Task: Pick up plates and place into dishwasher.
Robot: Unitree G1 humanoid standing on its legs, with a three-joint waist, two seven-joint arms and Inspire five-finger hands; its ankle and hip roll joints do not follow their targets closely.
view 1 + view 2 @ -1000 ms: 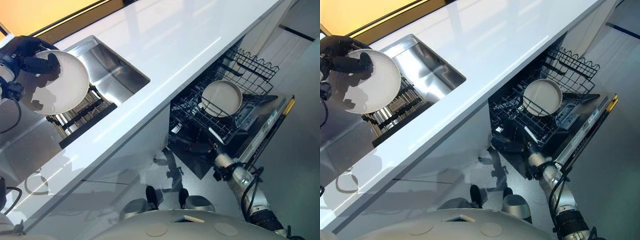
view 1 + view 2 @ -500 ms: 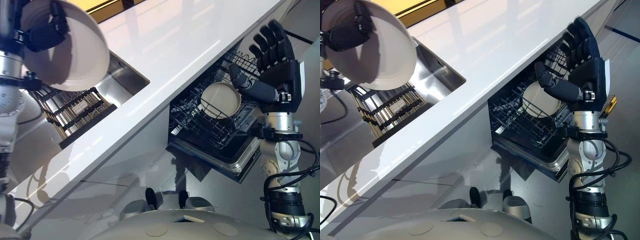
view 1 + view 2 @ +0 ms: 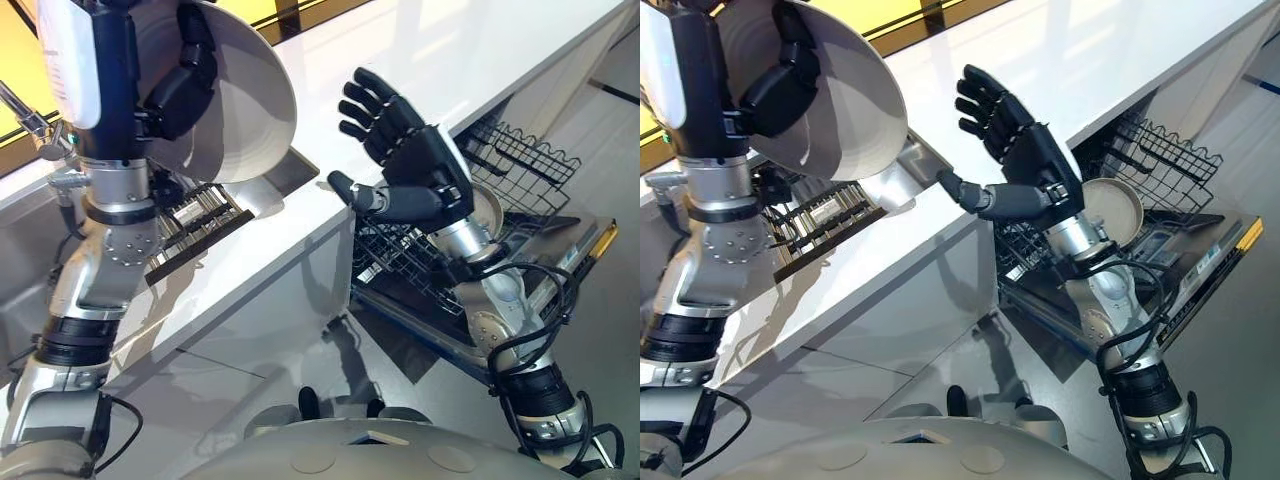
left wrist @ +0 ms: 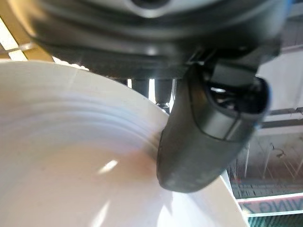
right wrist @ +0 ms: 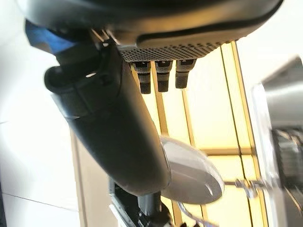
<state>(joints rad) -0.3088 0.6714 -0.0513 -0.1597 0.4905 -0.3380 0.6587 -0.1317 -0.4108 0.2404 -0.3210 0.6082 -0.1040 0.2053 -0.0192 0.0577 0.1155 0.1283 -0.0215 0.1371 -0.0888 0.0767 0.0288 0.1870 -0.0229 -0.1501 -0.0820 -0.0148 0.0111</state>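
Your left hand point(image 3: 175, 85) has its fingers and thumb clamped on the rim of a white plate point(image 3: 235, 105), held high at ten o'clock above the sink's drying rack point(image 3: 195, 215). Your right hand point(image 3: 415, 170) is empty, fingers spread, over the counter point(image 3: 300, 230) edge. A second plate point(image 3: 1118, 208) stands in the dishwasher rack point(image 3: 520, 155) at three o'clock; a rushed handover could let the tilted plate slip and hit the counter
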